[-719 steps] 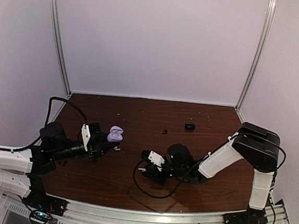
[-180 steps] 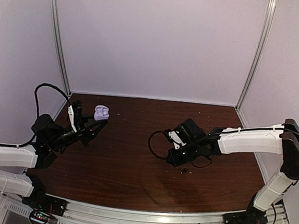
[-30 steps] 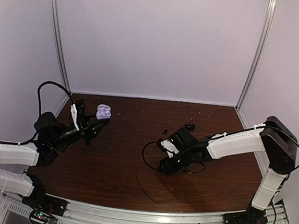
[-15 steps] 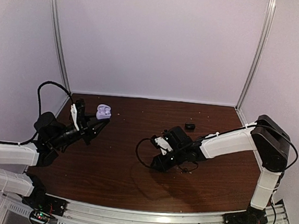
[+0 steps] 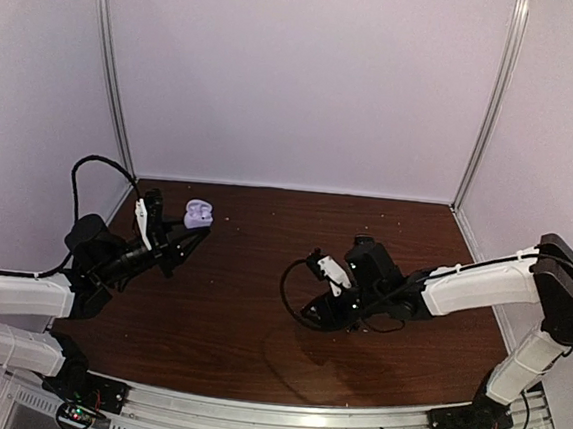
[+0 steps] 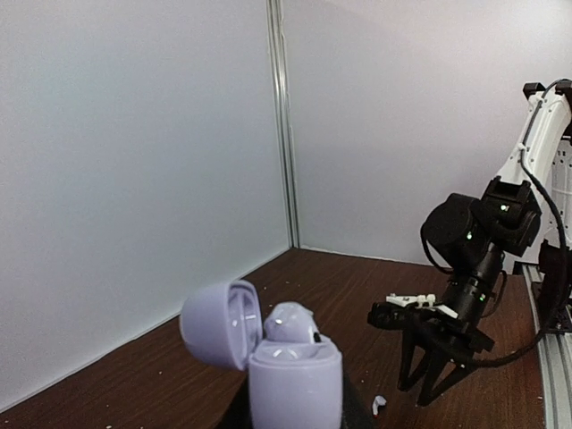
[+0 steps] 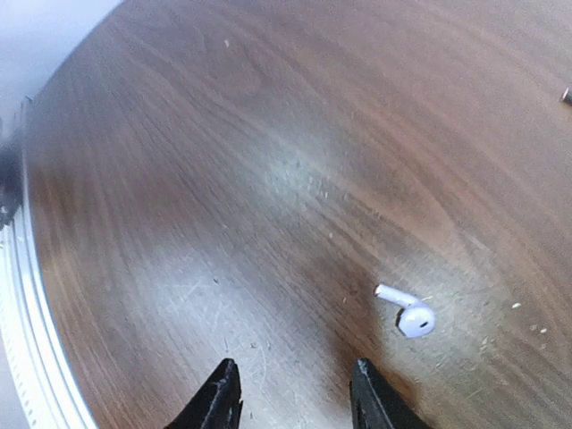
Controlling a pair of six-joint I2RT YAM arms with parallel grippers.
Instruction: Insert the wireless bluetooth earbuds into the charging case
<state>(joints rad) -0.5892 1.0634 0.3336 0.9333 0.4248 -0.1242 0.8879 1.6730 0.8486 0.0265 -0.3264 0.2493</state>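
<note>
My left gripper (image 5: 189, 230) is shut on the lilac charging case (image 5: 198, 213), holding it up over the table's far left. In the left wrist view the charging case (image 6: 295, 384) stands with its lid (image 6: 214, 323) swung open, and one pale earbud (image 6: 291, 320) sticks up out of it. A second pale earbud (image 7: 407, 313) lies on the wood, also seen as the earbud (image 6: 379, 404) beside the case. My right gripper (image 7: 295, 398) hangs open just above the table, with this earbud slightly beyond and to the right of its right fingertip (image 7: 368, 393). From the left wrist view the right gripper (image 6: 429, 375) points down at a slant.
The wooden table (image 5: 247, 322) carries scattered pale crumbs. A small dark speck (image 7: 567, 93) lies at the right edge of the right wrist view. A metal rail (image 7: 18, 295) runs along the table's near edge. The right arm's black cable (image 5: 287, 297) loops beside its gripper.
The right arm has swung its elbow outward to the right and its gripper has shifted slightly right, staying low over the table. The left arm and the case have moved sideways and slightly up.
</note>
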